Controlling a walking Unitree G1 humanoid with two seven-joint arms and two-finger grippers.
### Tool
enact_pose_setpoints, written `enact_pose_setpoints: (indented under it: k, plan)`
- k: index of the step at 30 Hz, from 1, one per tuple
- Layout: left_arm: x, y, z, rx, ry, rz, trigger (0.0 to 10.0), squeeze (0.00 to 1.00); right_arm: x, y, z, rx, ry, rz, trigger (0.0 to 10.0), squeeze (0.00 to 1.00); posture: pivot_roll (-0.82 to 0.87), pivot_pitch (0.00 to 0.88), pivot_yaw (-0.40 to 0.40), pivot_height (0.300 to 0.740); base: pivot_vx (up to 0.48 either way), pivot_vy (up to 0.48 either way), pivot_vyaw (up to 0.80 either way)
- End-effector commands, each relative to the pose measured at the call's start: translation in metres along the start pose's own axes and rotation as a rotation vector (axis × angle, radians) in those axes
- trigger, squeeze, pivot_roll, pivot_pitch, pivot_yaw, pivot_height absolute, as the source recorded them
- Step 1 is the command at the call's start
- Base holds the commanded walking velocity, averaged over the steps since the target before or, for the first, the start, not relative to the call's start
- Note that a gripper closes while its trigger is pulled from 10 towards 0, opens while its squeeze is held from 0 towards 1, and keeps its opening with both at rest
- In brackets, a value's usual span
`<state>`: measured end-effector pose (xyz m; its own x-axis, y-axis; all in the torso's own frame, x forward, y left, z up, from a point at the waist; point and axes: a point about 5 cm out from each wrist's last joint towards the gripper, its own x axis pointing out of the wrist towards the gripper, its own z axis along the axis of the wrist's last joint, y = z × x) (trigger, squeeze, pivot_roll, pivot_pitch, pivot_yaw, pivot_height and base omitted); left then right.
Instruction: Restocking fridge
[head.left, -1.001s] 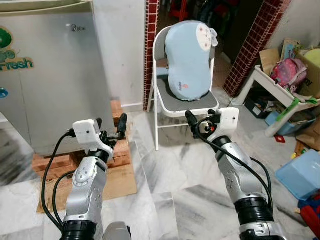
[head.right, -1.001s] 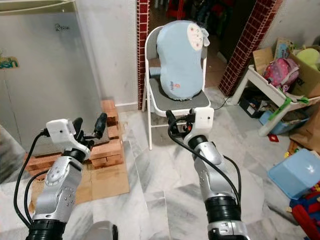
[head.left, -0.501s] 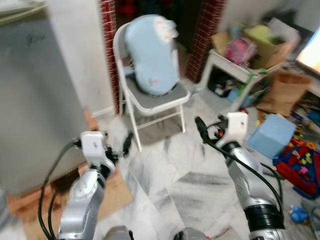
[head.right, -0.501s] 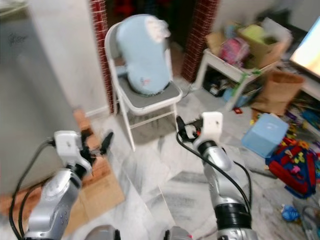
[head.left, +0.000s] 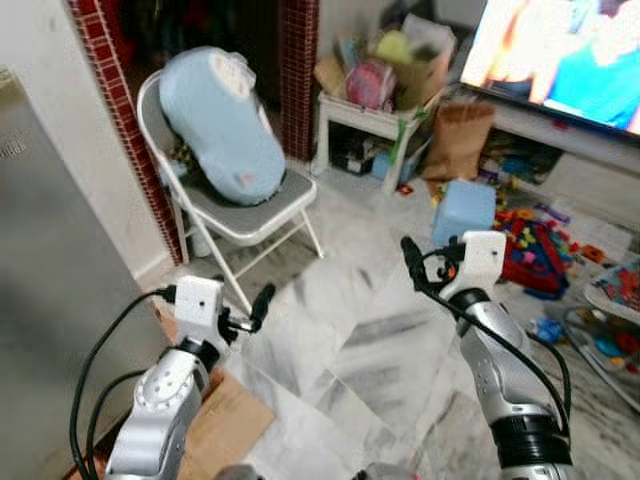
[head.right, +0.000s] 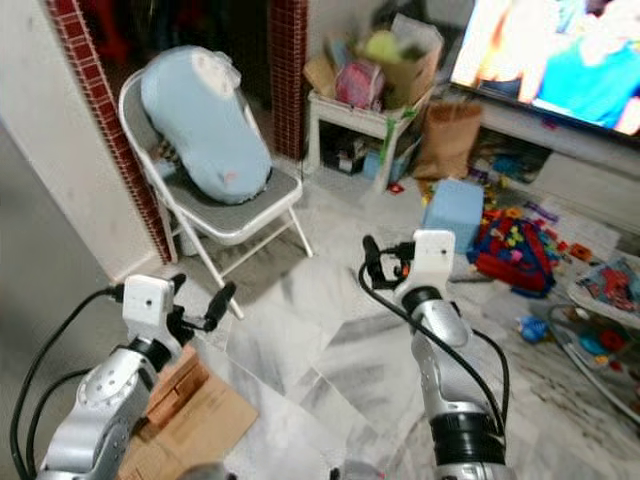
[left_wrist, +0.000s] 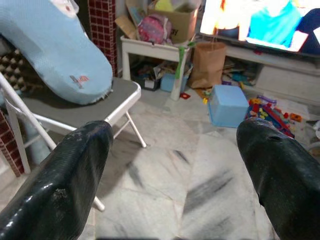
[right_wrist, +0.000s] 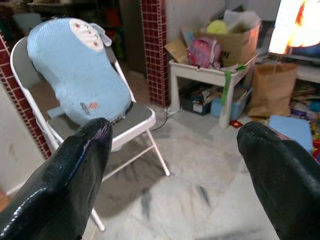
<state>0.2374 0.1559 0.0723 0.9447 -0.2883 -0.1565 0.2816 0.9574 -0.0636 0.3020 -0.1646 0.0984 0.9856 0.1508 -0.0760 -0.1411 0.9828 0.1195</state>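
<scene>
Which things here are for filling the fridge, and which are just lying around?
For the job:
- tall grey metal fridge
- left tool, open, holding nothing
- right tool, open, holding nothing

Just lying around:
- white folding chair
- big light-blue cushion
- blue plastic box
- brown paper bag
- scattered toys

Lived-in home, living room area: marble tile floor (head.left: 360, 340), big TV (head.left: 560, 50) playing, folding chair (head.left: 235, 215) with a pale blue cushion (head.left: 220, 125). Toys (head.left: 535, 250) litter the floor by a blue box (head.left: 465, 210); white side table (head.left: 370, 115) piled with boxes and a pink bag (head.left: 368, 82); red brick pillar (head.left: 298, 70).
</scene>
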Motion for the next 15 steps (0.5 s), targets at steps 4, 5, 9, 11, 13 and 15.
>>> enact_pose_setpoints:
  k: [4,5,9,11,13,15]
  plan:
    - [-0.0019,0.0007,0.0024,0.029,-0.007,0.009,10.0,0.00,0.0039,0.0033,0.0064,-0.015,-0.019,0.001,10.0,0.00,0.04,0.008,-0.053,0.740,0.000,0.480,-0.80]
    - [-0.0027,0.0020,0.0038,0.028,-0.016,0.019,10.0,0.00,0.0037,0.0029,0.0075,-0.019,-0.023,-0.006,10.0,0.00,0.04,0.013,-0.053,0.740,0.000,0.480,-0.80]
    - [-0.0050,0.0038,0.0045,0.011,-0.038,0.035,10.0,0.00,0.0015,-0.0001,0.0076,-0.024,-0.027,-0.037,10.0,0.00,0.04,0.020,-0.054,0.740,0.000,0.240,-0.80]
    - [-0.0055,0.0038,0.0045,-0.006,-0.048,0.037,10.0,0.00,-0.0002,-0.0028,0.0063,-0.019,-0.024,-0.063,10.0,0.00,0.03,0.022,-0.057,0.740,0.000,0.000,-0.80]
    - [-0.0053,0.0034,0.0060,-0.017,-0.059,0.030,10.0,0.00,-0.0012,-0.0034,0.0061,-0.019,-0.024,-0.069,10.0,0.00,0.03,0.023,-0.055,0.740,0.000,0.000,-0.80]
    - [-0.0046,0.0037,0.0072,-0.033,-0.068,0.033,10.0,0.00,-0.0025,-0.0041,0.0067,-0.029,-0.028,-0.078,10.0,0.00,0.03,0.022,-0.057,0.740,0.000,0.000,-0.80]
